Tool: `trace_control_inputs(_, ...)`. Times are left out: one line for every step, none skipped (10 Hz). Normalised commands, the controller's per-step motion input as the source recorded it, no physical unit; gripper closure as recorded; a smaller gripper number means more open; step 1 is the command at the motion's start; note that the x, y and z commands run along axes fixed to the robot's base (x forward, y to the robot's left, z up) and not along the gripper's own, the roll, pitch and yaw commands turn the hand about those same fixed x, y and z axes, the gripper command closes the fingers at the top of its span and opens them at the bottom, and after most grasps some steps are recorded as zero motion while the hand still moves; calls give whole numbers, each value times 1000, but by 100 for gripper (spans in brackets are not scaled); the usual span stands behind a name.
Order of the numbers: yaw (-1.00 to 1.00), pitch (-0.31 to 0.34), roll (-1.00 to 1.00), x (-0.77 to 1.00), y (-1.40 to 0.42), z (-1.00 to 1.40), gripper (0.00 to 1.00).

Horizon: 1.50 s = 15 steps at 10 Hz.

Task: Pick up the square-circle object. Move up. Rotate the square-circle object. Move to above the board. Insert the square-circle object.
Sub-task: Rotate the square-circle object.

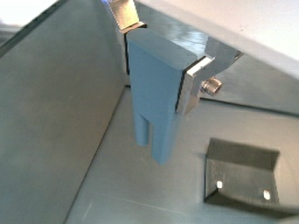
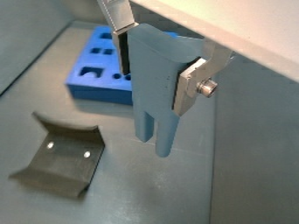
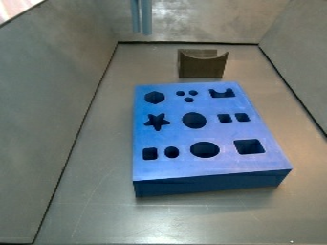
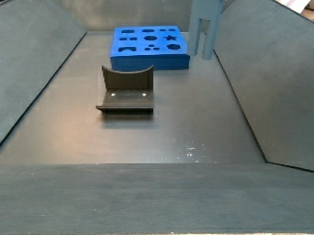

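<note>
My gripper [image 1: 162,52] is shut on the square-circle object [image 1: 158,96], a slim light grey-blue block, near its solid end. The silver fingers [image 2: 193,80] press on two opposite faces, and the two prongs [image 2: 156,140] point down toward the floor. In a side view the block [image 4: 205,29] hangs upright in the air beside the board [image 4: 152,44], not over it. The board [image 3: 205,134] is a thick blue slab with dark cut-outs of many shapes, lying flat on the floor. A strip of the block [image 3: 141,13] shows at the frame's upper edge. The gripper itself stays out of both side views.
The fixture [image 4: 127,90], a dark L-shaped bracket on a base plate, stands on the floor apart from the board; it also shows below the block as the fixture [image 1: 246,175]. Sloping grey walls [image 3: 76,105] close in the work floor on all sides.
</note>
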Motion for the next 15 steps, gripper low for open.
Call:
trace_control_inputs(-362, 31, -40, 10, 10, 13, 100)
trace_control_inputs(-1000, 4, -6, 49, -9, 0, 100)
trace_control_inputs(-1000, 4, -6, 48, -6, 0, 100)
trace_control_inputs(-1000, 5, -6, 46, -4, -2, 100)
trace_control_inputs(-1000, 6, -7, 41, 3, -5, 100)
trace_control_inputs(-1000, 6, -7, 39, 5, -6, 100)
trace_control_inputs(-1000, 7, -8, 37, 7, -7, 100)
trace_control_inputs(-1000, 7, -8, 35, 7, -8, 100)
trace_control_inputs(-1000, 8, -9, 33, 8, -8, 100)
trace_control_inputs(-1000, 9, -9, 33, 8, -8, 100)
trace_control_inputs(-1000, 9, -10, 32, 8, -9, 100)
trace_control_inputs(-1000, 10, -11, 32, 9, -9, 100)
trace_control_inputs(-1000, 11, -11, 31, 9, -9, 100)
trace_control_inputs(-1000, 11, -12, 31, 9, -9, 100)
trace_control_inputs(-1000, 13, -13, 31, 9, -9, 100)
